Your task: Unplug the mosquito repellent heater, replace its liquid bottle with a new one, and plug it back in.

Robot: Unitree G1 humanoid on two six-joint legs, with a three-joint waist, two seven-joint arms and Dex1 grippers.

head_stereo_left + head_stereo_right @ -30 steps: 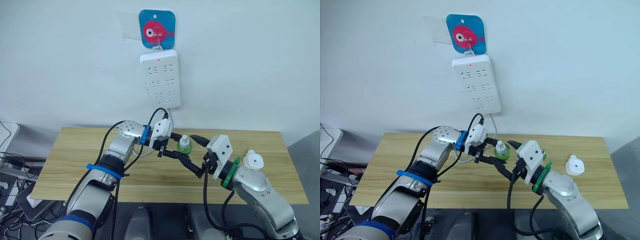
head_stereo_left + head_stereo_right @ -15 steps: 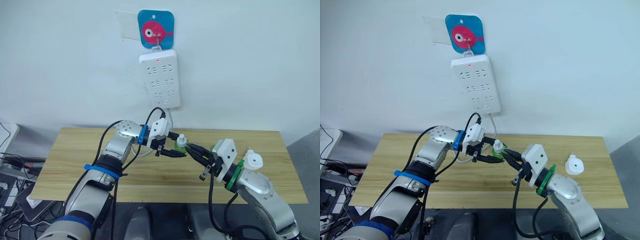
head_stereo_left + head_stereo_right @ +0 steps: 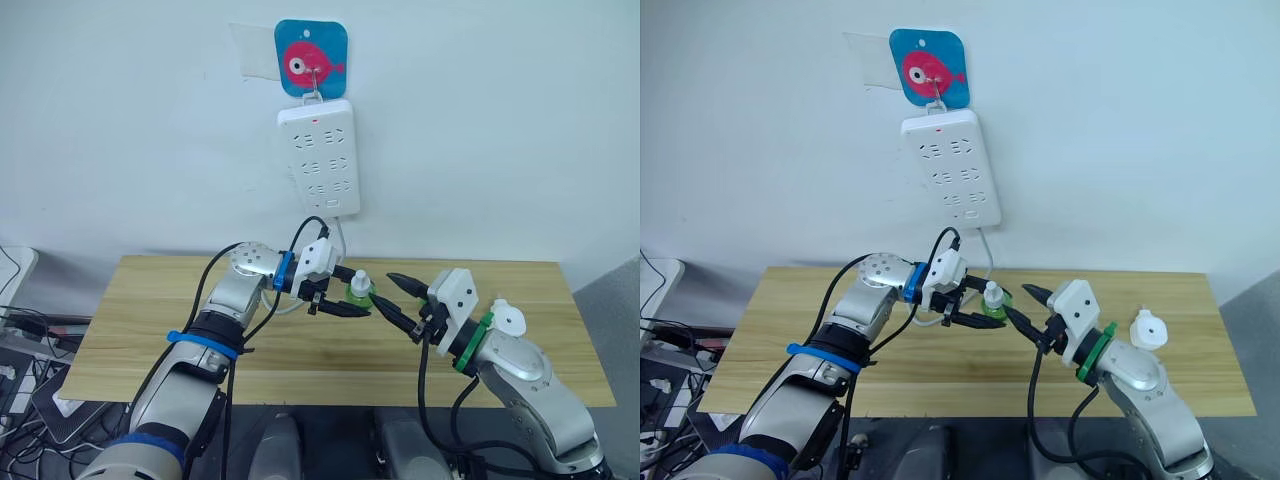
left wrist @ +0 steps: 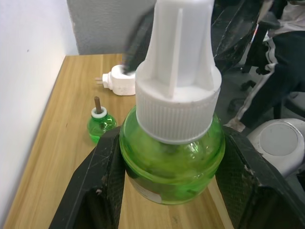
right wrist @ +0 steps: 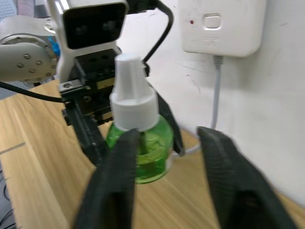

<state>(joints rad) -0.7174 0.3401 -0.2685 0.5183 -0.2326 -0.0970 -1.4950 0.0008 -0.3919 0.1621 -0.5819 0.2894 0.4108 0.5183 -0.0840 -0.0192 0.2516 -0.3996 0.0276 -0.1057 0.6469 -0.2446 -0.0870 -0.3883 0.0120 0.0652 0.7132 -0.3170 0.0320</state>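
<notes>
The left tool (image 3: pixel 338 300) clamps a capped green liquid bottle (image 3: pixel 359 290) above the far middle of the wooden tabletop (image 3: pixel 130 330), as it did half a second ago. The right tool (image 3: pixel 398 302), which then reached in close around the bottle's cap, has drawn back a little to the right and now hangs with its black fingers (image 5: pixel 119 181) spread apart just beside the bottle. The mosquito repellent heater (image 3: pixel 507 319) lies unplugged at the right of the tabletop, unmoved. A second, uncapped green bottle (image 4: pixel 100 126) stands near it. The white power strip (image 3: pixel 320 158) hangs on the wall.
</notes>
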